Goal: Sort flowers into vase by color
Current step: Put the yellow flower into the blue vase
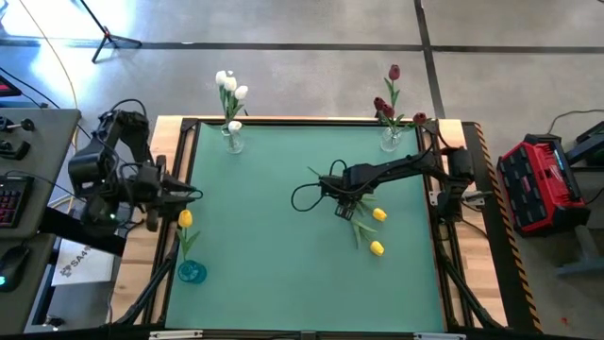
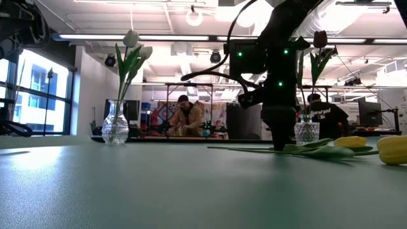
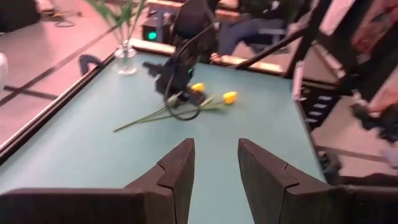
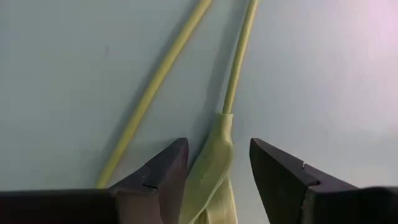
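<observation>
Right gripper [image 4: 214, 171] down on the mat, jaws open astride a yellow tulip's stem [image 4: 239, 59] — lined up to pinch it; left gripper [image 3: 216, 168] is moving, part open, high over the table's left edge.

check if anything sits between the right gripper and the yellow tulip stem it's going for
Nothing visible does. The right gripper is down at the mat with its open fingers on either side of one yellow tulip stem at its leaf. A second stem lies just beside it, outside the fingers, close enough that it might get caught too.
</observation>
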